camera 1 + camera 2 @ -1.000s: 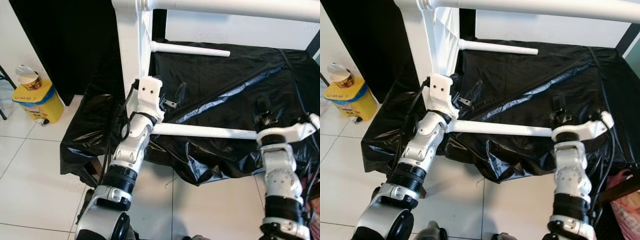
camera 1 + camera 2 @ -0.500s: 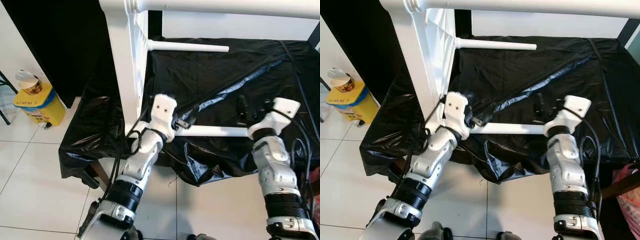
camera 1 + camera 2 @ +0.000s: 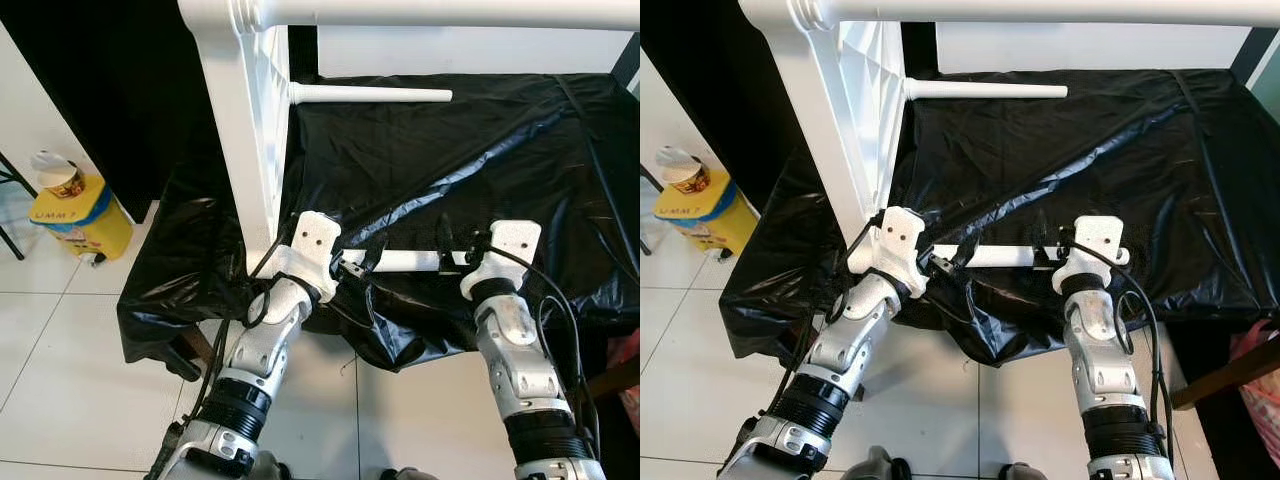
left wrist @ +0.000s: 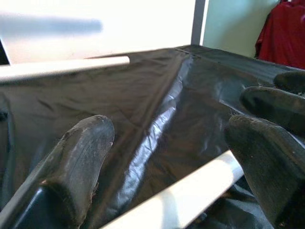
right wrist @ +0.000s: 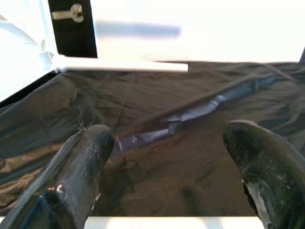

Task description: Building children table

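Two grippers are flanking one attached white table leg (image 3: 410, 261), which is lying flat near the front edge of the black-covered table (image 3: 520, 150), parallel to that edge. I'm seeing it as a plain round white rod. My left gripper (image 3: 357, 266) is sitting at the leg's left end with its black fingers (image 4: 78, 157) spread either side of the rod, not pinching it. My right gripper (image 3: 458, 250) is sitting at the leg's right end, fingers (image 5: 81, 162) likewise spread, with the rod crossing just beneath them.

One white table frame (image 3: 245, 120) is standing on its side at the table's left edge, its panel rising upright and a long rail running across the top of my head view. A second white leg (image 3: 370, 95) is sticking out from it along the back edge, pointing right.

Black plastic sheeting is draping over the front and left edges in loose folds. Most of the surface between the two legs is bare sheeting. On the tiled floor (image 3: 60, 330) beyond the left edge, a yellow bin (image 3: 80, 215) is standing with a cup (image 3: 62, 178) on it.
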